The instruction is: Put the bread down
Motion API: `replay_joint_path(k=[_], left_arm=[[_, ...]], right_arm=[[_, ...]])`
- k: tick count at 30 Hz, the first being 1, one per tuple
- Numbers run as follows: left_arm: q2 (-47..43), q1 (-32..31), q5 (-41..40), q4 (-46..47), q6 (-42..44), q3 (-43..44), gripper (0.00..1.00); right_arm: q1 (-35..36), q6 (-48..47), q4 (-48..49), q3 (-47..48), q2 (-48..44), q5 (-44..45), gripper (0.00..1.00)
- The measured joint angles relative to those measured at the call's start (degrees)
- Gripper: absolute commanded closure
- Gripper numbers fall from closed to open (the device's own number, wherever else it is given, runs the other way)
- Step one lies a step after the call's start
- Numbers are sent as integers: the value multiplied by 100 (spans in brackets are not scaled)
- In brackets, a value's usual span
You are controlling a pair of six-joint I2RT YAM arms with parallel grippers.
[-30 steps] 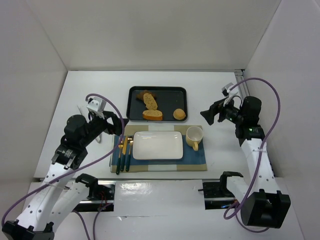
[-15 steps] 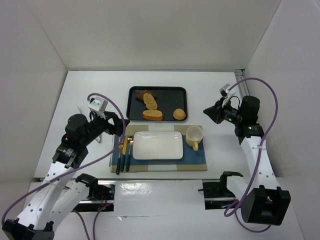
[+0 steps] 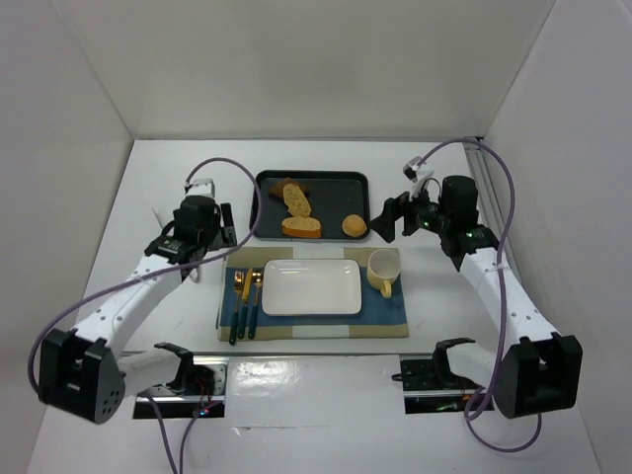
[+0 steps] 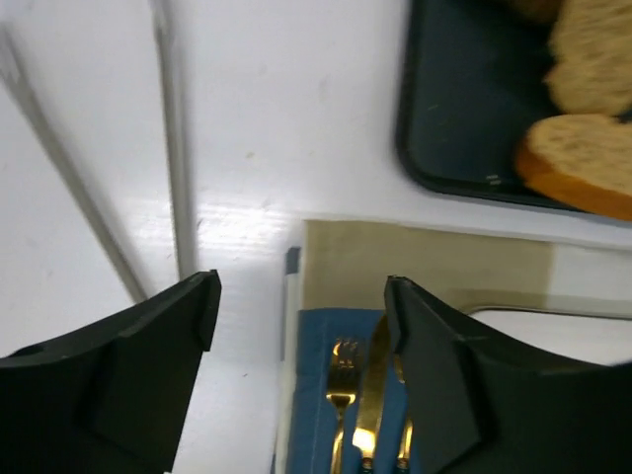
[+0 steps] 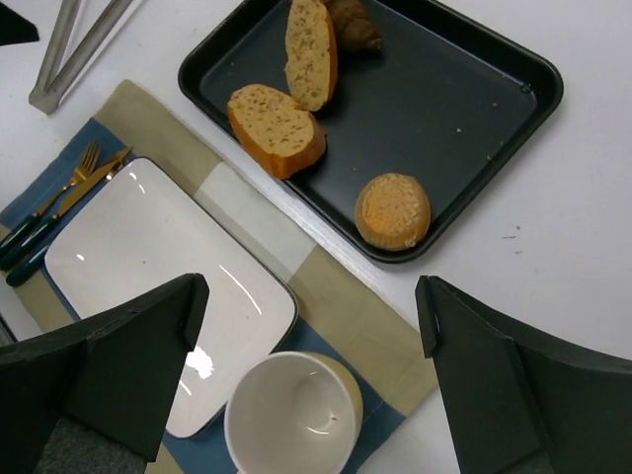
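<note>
From above, the flat oval slice of pale speckled bread (image 3: 297,200) lies in the black rectangular tray (image 3: 336,197) at the far middle of the white tabletop (image 3: 148,178). It sits between a dark brown croissant-like piece (image 3: 281,185) and a thicker golden-orange loaf piece (image 3: 301,227), and a round golden bun (image 3: 355,226) lies apart near the tray's right end. Only this view takes in both arms: the left one reaches forward with the left pincer (image 3: 227,225) beside the tray's left end, and the right one bends inward with the right pincer (image 3: 387,219) beside the tray's right end, beyond a cream cup (image 3: 383,269). The cup, a white rectangular plate (image 3: 311,287) and gold cutlery with dark handles (image 3: 244,301) rest on a blue and beige placemat (image 3: 385,314). How wide either pincer stands is hard to make out here. The left wrist view shows the left pincer (image 4: 301,296) with its jaws apart and nothing between them, over the placemat's far left corner. There the bread (image 4: 592,69) is blurred and cut off at the right edge, and metal tongs (image 4: 170,118) lie on the tabletop to the left. The right wrist view shows the right pincer (image 5: 311,296) spread wide and empty above the cup's mouth. In it the bread (image 5: 310,51) is sharp, just beside the croissant-like piece, while the plate's near end is hidden behind a finger (image 5: 109,365).
</note>
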Motion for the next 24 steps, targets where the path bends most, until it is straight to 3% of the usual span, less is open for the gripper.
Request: replay_joint_path(k=[5, 10, 24], left_arm=[[940, 520, -551, -505, -433, 350, 5], [1172, 1032, -710, -704, -699, 404, 0], [1923, 1978, 72, -828, -857, 417, 0]], right_arm=[[308, -20, -107, -24, -238, 127, 0], [323, -155, -264, 37, -358, 63, 0], [323, -354, -476, 39, -422, -79, 0]])
